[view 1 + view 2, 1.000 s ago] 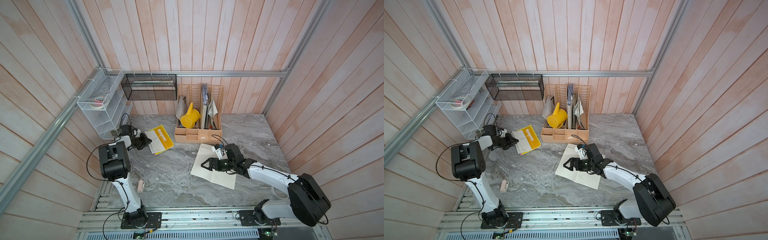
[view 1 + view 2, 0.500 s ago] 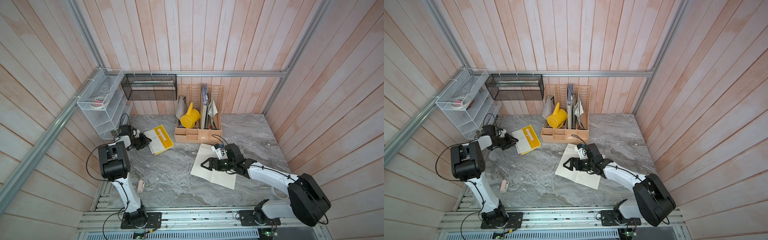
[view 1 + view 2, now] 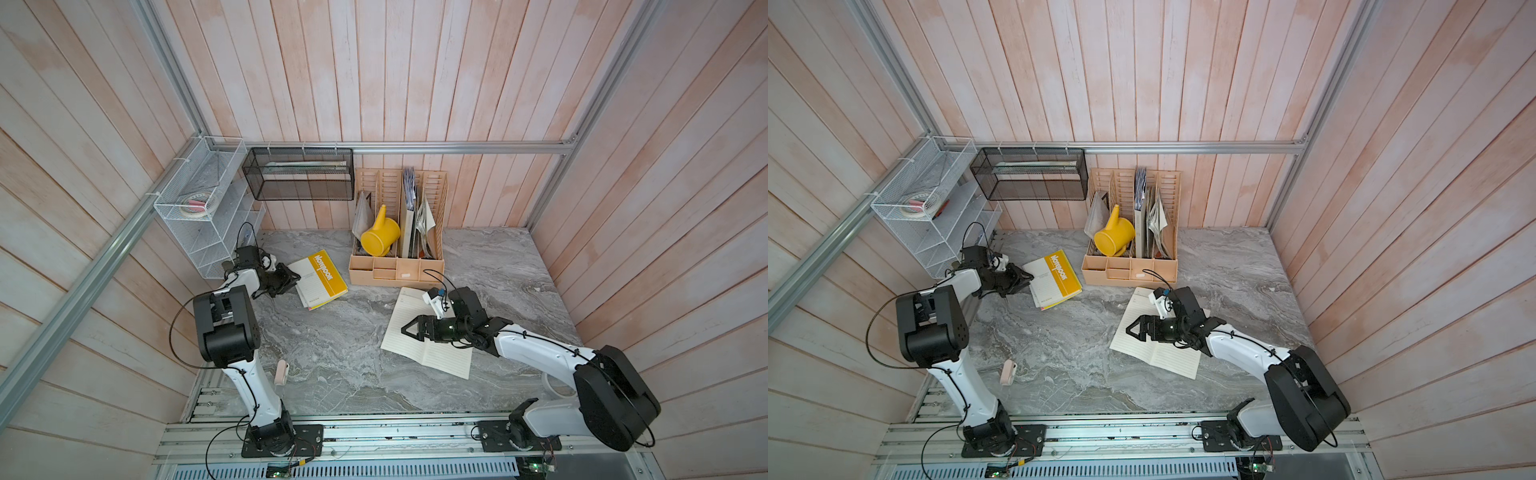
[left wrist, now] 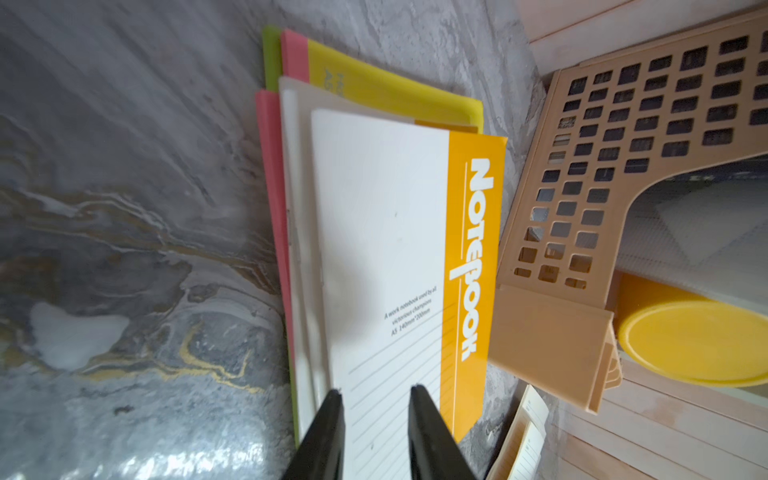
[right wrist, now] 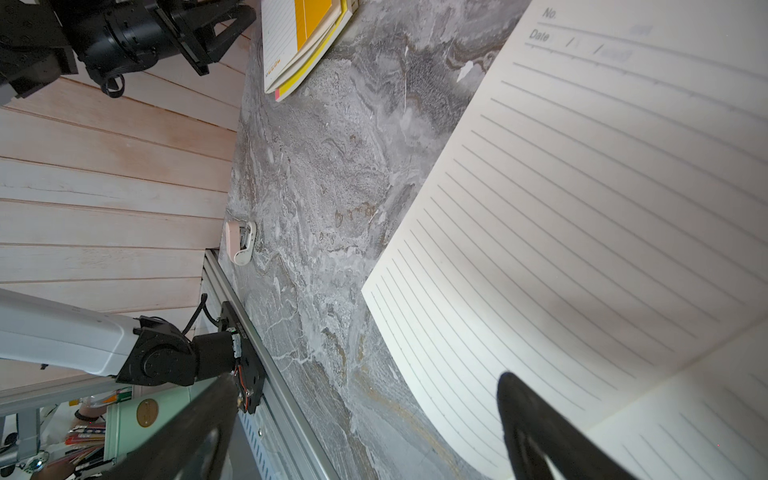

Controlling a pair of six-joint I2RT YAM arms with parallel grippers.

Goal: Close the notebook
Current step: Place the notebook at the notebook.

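The open notebook [image 3: 446, 361] lies flat on the marble surface [image 3: 332, 353], pages up, just in front of the file rack [image 3: 397, 272]. It is the thing to be shut, and neither half is lifted yet. The right end effector [image 3: 409, 330] hangs low over the page nearer the left arm, jaws spread wide. In the right wrist view one finger [image 5: 523, 407] sits above the lined page and the other lies out past the page's free edge. That stance seems meant to straddle the edge so it can be pinched and folded over the spine. The left end effector [image 4: 374, 392] is well apart from this, at the stack of closed notebooks [image 3: 320, 278] near the wire shelf [image 3: 195, 224]. Its jaws stand a narrow gap apart with nothing between them, tips at the top cover's edge, so it likely plays no part in the fold.
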